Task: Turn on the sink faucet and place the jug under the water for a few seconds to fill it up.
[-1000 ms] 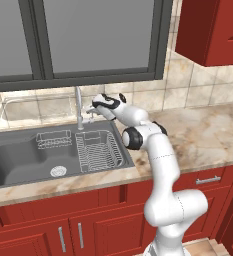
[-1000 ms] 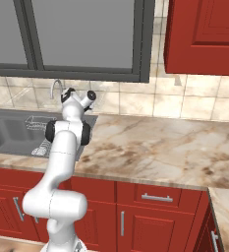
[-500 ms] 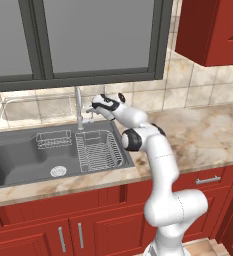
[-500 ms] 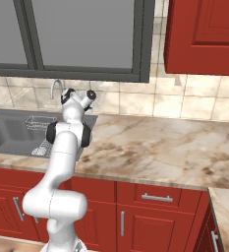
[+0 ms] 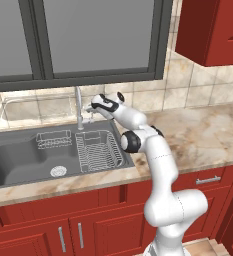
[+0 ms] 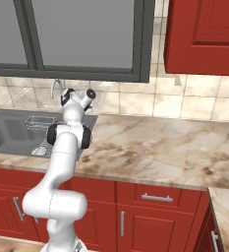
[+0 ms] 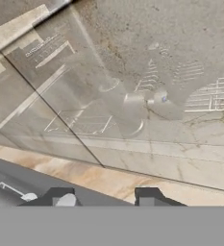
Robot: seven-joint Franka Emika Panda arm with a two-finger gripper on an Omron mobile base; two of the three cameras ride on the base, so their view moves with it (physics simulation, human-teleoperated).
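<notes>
faucet: chrome gooseneck (image 5: 79, 107), centre left of frame
gripper: (image 5: 91, 107) at the faucet's small side lever; grip state unclear
sink: (image 5: 18, 157) lower left

Overall light: you see even, bright, rendered lighting in both base views, with no dim corners.
Light source: cannot tell; nothing marks a lamp, and the window (image 5: 88, 37) is a flat grey pane.
Shadows: soft and faint; the sink (image 5: 18, 155) basin reads darkest, at centre left of the left base view.
Glare: none; the countertop (image 6: 155, 147) looks matte.
Sharpness: base views are slightly soft, with jagged edges on the arm.
Hand view: you get a washed-out, semi-transparent overlay of tiles and wire racks, with low contrast.
Edge distortion: none visible.
</notes>
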